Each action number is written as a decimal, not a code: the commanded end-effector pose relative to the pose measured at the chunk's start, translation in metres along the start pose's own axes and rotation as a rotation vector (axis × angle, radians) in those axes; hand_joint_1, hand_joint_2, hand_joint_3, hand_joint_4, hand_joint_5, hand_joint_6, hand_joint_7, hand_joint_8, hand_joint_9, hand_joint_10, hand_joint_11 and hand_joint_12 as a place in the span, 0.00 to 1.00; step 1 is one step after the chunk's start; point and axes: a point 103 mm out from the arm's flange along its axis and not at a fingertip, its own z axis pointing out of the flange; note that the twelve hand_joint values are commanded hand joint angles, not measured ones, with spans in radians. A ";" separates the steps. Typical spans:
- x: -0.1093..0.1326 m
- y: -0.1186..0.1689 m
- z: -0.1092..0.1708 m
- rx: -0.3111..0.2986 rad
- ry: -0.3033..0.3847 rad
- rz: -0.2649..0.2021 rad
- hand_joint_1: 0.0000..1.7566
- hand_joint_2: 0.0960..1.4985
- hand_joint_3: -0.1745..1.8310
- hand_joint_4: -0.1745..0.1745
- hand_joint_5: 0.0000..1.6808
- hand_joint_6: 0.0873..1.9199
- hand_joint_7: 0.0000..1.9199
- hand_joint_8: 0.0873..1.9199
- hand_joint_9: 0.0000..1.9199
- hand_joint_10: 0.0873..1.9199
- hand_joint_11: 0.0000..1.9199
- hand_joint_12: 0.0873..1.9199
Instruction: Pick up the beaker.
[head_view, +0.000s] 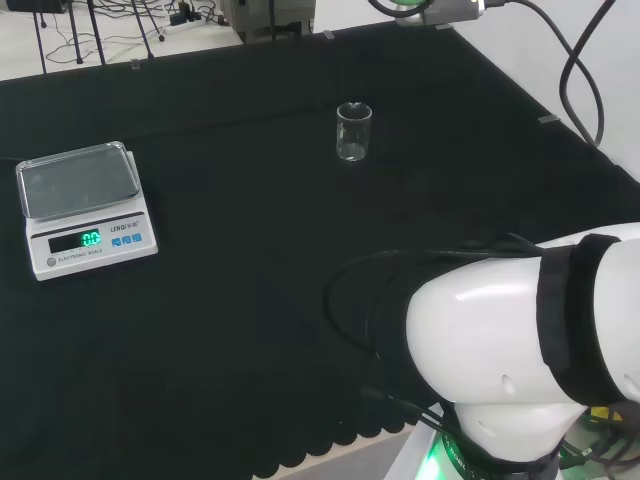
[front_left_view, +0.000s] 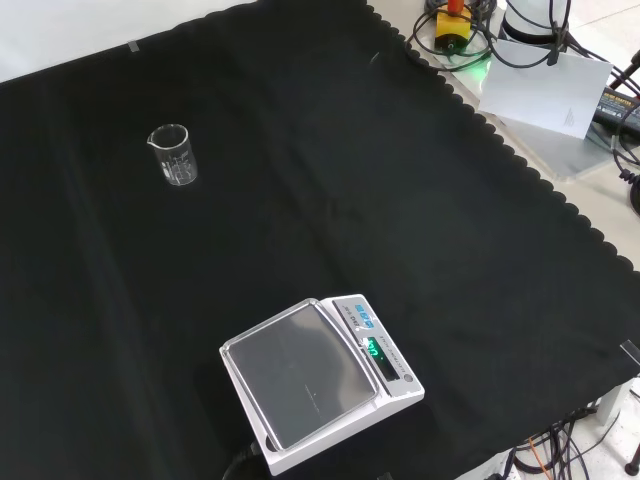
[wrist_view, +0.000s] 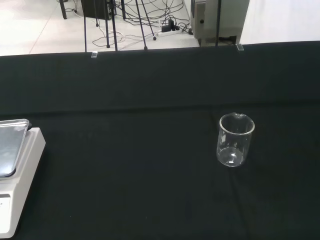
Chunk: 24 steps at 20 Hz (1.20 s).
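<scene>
Beaker of clear glass, upright and apparently empty on the black cloth, spout at its rim, nothing touching it. Digital scale well apart from it, at head-view left, pan bare. Hand is high above the table, finger state cannot be told; the wrist view faces the beaker across open cloth.

Clear glass beaker: upright on the black cloth, bare cloth on every side, nothing touching it.
Electronic scale: the one obstacle, well apart from the beaker, at the head view's left.
Cloth between them: open.
</scene>
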 end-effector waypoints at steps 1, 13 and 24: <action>0.000 0.003 0.002 -0.004 -0.007 0.000 0.28 0.51 0.06 0.72 0.00 0.00 0.06 0.00 0.00 0.39 0.00 0.61; -0.023 0.054 0.052 0.068 0.002 -0.003 0.27 0.52 0.07 0.70 0.00 0.00 0.07 0.01 0.00 0.41 0.00 0.61; -0.058 0.127 0.106 0.139 0.041 -0.010 0.28 0.52 0.07 0.71 0.00 0.00 0.06 0.01 0.00 0.39 0.00 0.61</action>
